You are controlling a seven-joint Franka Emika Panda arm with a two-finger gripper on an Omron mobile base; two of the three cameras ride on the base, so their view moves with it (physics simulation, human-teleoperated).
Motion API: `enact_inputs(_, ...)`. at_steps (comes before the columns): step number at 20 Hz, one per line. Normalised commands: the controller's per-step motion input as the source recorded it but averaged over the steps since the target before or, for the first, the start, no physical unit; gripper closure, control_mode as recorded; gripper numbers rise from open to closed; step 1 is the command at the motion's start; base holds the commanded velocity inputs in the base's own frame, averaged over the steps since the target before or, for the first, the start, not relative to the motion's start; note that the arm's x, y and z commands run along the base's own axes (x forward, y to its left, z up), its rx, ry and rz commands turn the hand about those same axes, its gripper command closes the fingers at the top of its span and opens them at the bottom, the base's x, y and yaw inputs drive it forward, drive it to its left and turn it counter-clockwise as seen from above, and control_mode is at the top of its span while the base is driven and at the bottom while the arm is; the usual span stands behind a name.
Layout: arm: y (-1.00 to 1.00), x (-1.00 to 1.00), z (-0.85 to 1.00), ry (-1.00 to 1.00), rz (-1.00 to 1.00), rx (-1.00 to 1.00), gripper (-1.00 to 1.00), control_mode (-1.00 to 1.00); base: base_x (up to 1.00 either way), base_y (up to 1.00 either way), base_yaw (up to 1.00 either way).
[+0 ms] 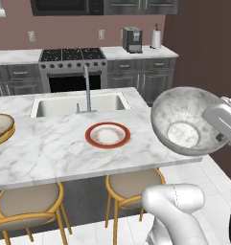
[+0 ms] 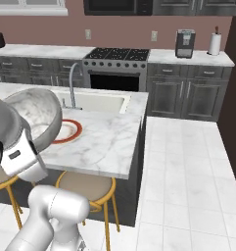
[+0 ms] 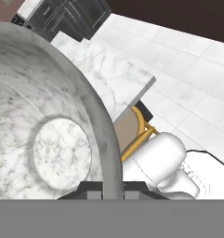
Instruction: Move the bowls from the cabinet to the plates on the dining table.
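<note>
We had the fingers [image 3: 113, 193] pinched shut on the rim of the marbled bowl [image 1: 186, 119], one inside and one outside, so it hung tipped on its side in the air toward our side of the table, near the red plate [image 1: 107, 135]. It looked rigid, smooth and probably heavy, so we judged that thin rim hold liable to slip or swing.

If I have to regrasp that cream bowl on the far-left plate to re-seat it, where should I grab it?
Probably the rim. The cream bowl sits upright on its plate, wide and shallow, so its thin tan-brown rim is the graspable edge. Come from above and pinch the near side, one finger inside, one outside. The gripper is shut on the marbled bowl, gripped the same way.
</note>
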Motion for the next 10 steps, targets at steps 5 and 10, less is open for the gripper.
enact_inputs(5, 0.17, 0.39, -0.15, 0.01, 0.00, 0.00, 1.00, -1.00, 0.00, 0.00, 0.00)
enact_inputs(10, 0.18, 0.35, -0.16, 0.00, 0.00, 0.02, 1.00, -1.00, 0.00, 0.00, 0.00)
